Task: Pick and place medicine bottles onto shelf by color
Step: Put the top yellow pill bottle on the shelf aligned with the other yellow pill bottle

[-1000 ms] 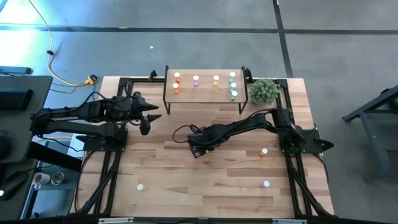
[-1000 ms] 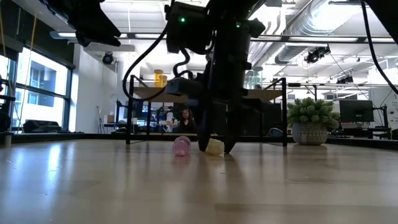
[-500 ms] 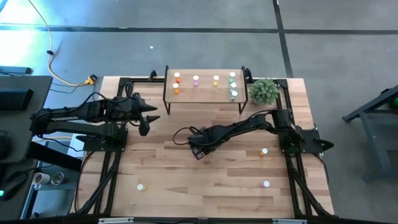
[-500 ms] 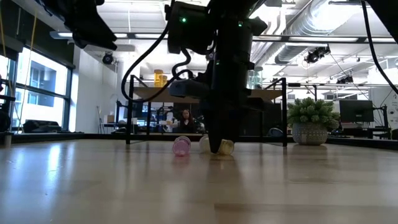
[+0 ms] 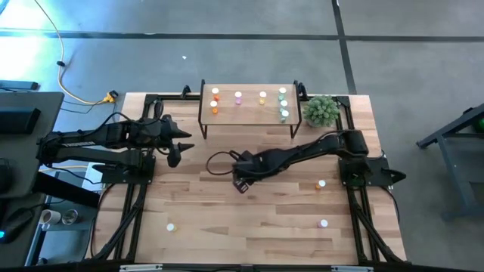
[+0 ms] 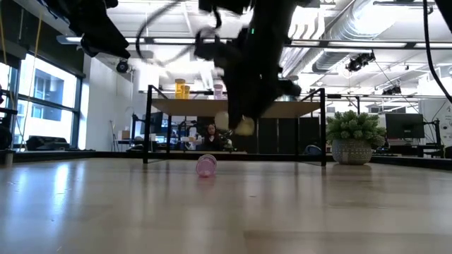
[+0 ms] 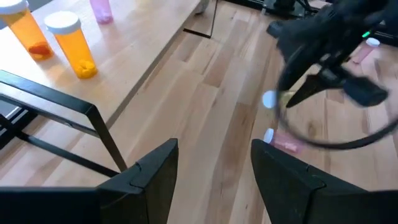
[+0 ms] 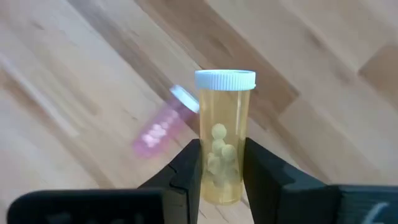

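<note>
Right wrist view shows the right gripper [image 8: 221, 168] pinching a yellow bottle [image 8: 222, 138] by its lower body, white cap outward, clear of the table [image 5: 265, 219]. A pink bottle [image 8: 163, 121] lies on its side on the wood just beyond (in the low view it rests below the raised yellow one). That arm reaches over mid-table, in front of the shelf [image 5: 249, 115], which carries orange, pink, yellow and green bottles. Over the table's left side hangs the left gripper [image 7: 211, 171], fingers spread and empty.
</note>
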You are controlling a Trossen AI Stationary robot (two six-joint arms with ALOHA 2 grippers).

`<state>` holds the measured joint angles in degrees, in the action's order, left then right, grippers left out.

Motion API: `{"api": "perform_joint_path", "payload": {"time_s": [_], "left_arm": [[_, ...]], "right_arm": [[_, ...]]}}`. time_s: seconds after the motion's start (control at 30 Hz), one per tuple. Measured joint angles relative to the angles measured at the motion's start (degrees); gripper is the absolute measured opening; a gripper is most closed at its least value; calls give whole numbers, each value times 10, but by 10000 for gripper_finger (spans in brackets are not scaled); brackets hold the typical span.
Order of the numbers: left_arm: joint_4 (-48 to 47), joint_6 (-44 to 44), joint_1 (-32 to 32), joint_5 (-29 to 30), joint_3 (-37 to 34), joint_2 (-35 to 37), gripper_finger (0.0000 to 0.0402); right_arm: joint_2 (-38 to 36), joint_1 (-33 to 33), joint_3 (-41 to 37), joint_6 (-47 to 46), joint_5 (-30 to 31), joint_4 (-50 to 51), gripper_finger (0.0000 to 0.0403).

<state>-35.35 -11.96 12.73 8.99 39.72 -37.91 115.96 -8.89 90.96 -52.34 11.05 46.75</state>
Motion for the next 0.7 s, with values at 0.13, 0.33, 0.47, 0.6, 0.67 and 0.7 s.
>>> {"api": "perform_joint_path", "payload": {"time_s": [0.13, 0.33, 0.47, 0.6, 0.67, 0.7], "left_arm": [[21, 0, 0, 0, 0, 0, 193], [69, 16, 0, 1, 0, 0, 193], [116, 55, 0, 1, 0, 0, 193], [182, 97, 0, 0, 0, 0, 193], [216, 113, 0, -7, 0, -1, 193], [232, 122, 0, -9, 0, -2, 193]], "right_arm": [[-30, -6, 0, 51, 32, -30, 83], [-74, 3, 0, 205, 78, -96, 83], [-104, 24, 0, 317, 79, -163, 83], [-135, 48, 0, 422, 68, -232, 83], [-150, 60, 0, 471, 53, -274, 83], [-157, 66, 0, 494, 38, -295, 83]]}}
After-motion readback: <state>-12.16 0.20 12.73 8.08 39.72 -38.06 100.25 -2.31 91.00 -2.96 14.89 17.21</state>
